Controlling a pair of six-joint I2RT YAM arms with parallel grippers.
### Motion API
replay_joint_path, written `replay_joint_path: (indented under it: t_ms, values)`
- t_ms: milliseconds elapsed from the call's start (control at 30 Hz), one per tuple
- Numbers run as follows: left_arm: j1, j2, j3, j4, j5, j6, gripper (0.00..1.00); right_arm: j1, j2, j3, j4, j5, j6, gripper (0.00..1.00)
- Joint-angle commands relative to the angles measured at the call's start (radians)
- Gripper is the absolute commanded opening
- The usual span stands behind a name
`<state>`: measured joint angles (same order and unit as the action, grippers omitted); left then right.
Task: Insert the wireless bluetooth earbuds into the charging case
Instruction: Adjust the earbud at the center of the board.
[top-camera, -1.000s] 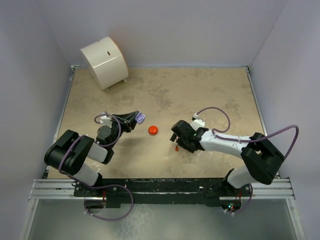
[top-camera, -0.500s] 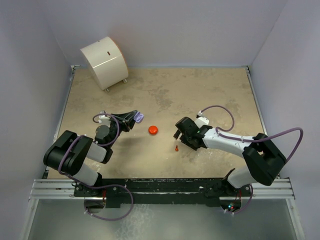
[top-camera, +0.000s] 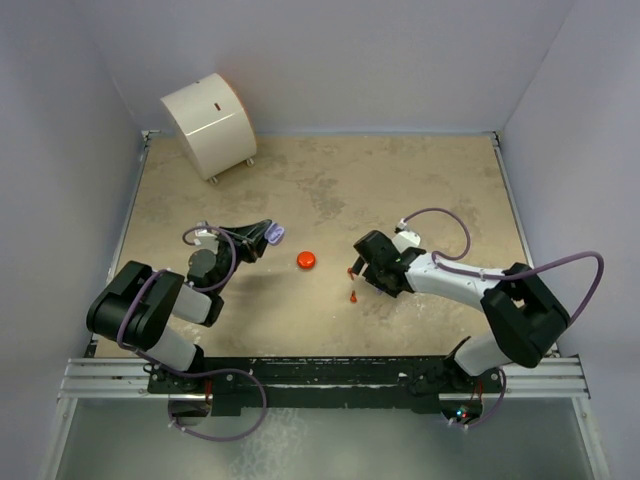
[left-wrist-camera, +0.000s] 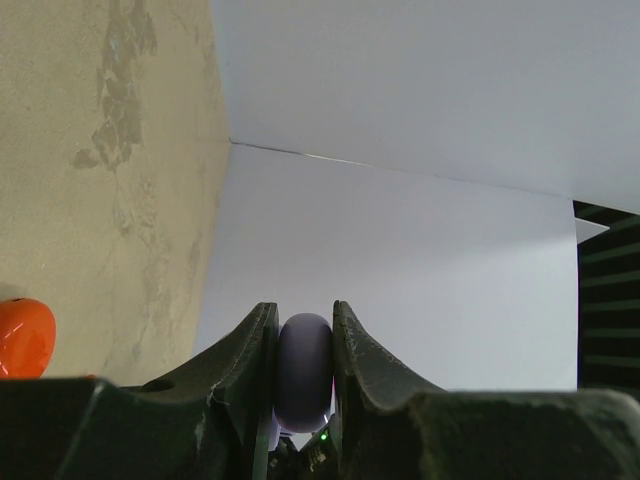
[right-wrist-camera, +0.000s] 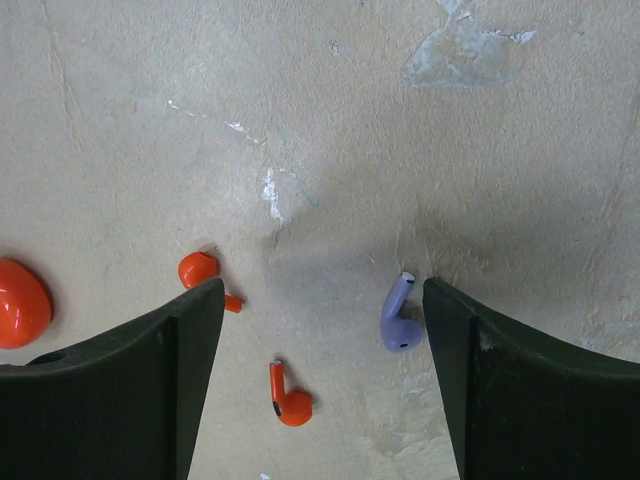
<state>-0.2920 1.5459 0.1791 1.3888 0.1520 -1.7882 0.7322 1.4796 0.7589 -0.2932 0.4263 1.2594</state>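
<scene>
My left gripper (top-camera: 268, 234) is shut on a round lilac charging case (top-camera: 276, 234), held edge-on between the fingers in the left wrist view (left-wrist-camera: 304, 368). A round red-orange case (top-camera: 306, 260) lies on the table between the arms. My right gripper (right-wrist-camera: 322, 290) is open and low over the table, left of centre-right (top-camera: 362, 270). Between its fingers lie two red-orange earbuds (right-wrist-camera: 200, 270) (right-wrist-camera: 291, 402) and one lilac earbud (right-wrist-camera: 397, 317), close beside the right finger (right-wrist-camera: 470, 360). The two red-orange earbuds also show in the top view (top-camera: 351, 272) (top-camera: 354, 296). The second lilac earbud is hidden.
A large white cylinder (top-camera: 208, 125) stands at the back left corner. White walls close in the table on the left, back and right. The red-orange case also shows at the left edge of both wrist views (right-wrist-camera: 20, 300) (left-wrist-camera: 22, 336).
My right gripper has drawn back a little to the right and away from me, uncovering a second red-orange earbud. My left gripper has shifted slightly left with the lilac case.
</scene>
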Motion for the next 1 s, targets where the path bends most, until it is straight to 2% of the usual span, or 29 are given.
replay_joint_path:
  t_ms: [0, 433, 767, 967]
  values:
    - [0.014, -0.023, 0.007, 0.052, 0.019, -0.001, 0.00, -0.003, 0.020, 0.026, -0.033, 0.035, -0.024, 0.81]
    - [0.018, -0.023, -0.026, 0.092, 0.012, -0.001, 0.00, 0.115, 0.021, 0.013, -0.121, 0.026, 0.046, 0.80]
    - [0.022, -0.042, -0.051, 0.104, 0.010, -0.003, 0.00, 0.119, 0.014, -0.005, -0.129, 0.014, 0.059, 0.80]
    - [0.032, -0.047, -0.053, 0.105, 0.016, -0.007, 0.00, 0.119, 0.030, -0.003, -0.127, 0.015, 0.051, 0.76]
